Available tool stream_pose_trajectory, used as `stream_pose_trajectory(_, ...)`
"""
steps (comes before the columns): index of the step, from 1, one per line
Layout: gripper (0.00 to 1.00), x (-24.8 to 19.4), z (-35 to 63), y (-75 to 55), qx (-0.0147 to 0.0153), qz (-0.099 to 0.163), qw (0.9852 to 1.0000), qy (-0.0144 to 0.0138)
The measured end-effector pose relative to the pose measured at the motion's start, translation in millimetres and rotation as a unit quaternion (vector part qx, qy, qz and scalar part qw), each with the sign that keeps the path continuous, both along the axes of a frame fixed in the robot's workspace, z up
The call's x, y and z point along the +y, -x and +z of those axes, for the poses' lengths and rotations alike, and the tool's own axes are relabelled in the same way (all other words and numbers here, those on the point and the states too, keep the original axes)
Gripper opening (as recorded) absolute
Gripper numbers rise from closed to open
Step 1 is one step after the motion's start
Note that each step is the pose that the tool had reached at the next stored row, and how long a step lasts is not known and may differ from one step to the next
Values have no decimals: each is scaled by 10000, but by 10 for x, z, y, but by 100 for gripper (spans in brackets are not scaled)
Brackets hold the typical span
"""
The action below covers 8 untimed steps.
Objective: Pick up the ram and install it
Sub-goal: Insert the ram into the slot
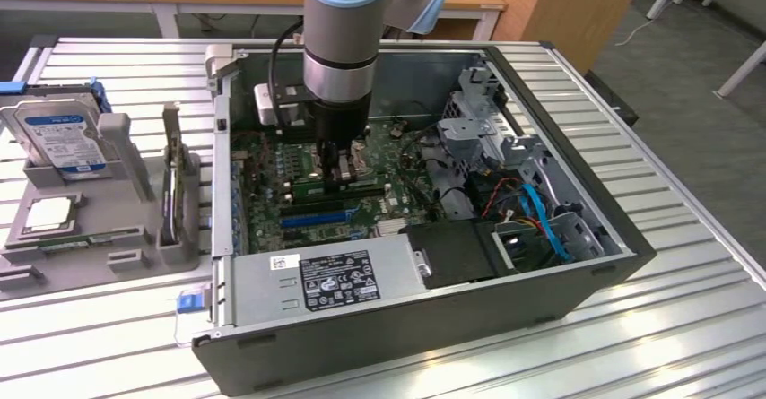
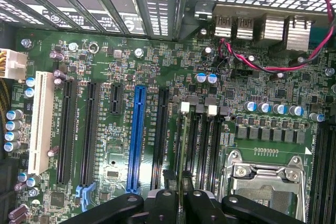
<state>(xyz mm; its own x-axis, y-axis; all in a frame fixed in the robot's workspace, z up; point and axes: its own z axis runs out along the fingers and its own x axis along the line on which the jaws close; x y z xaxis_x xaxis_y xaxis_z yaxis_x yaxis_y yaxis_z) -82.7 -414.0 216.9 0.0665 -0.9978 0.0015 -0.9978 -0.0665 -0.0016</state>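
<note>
The ram (image 2: 180, 145) is a thin green stick seen edge-on, standing along one of the black memory slots (image 2: 198, 145) beside the processor socket (image 2: 268, 182). My gripper (image 2: 181, 196) is shut on it, one black finger on each side. In the exterior view the gripper (image 1: 340, 177) reaches straight down into the open computer case (image 1: 598, 264), right over the motherboard (image 1: 282, 161). There the ram (image 1: 359, 186) shows as a short green strip at the fingertips. Whether it is seated in the slot or just above it I cannot tell.
At the exterior view's left a grey holder (image 1: 120, 238) carries a blue-labelled hard drive (image 1: 66, 139) and a square silver processor chip (image 1: 48, 212). Inside the case are the power supply (image 1: 329, 278), blue cables (image 1: 544, 224), a blue expansion slot (image 2: 137, 137) and red wires (image 2: 247, 59).
</note>
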Motion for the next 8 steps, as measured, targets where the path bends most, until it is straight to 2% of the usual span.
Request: stream_pose_trajectory(8,14,0,0,0,0,45,10000,0)
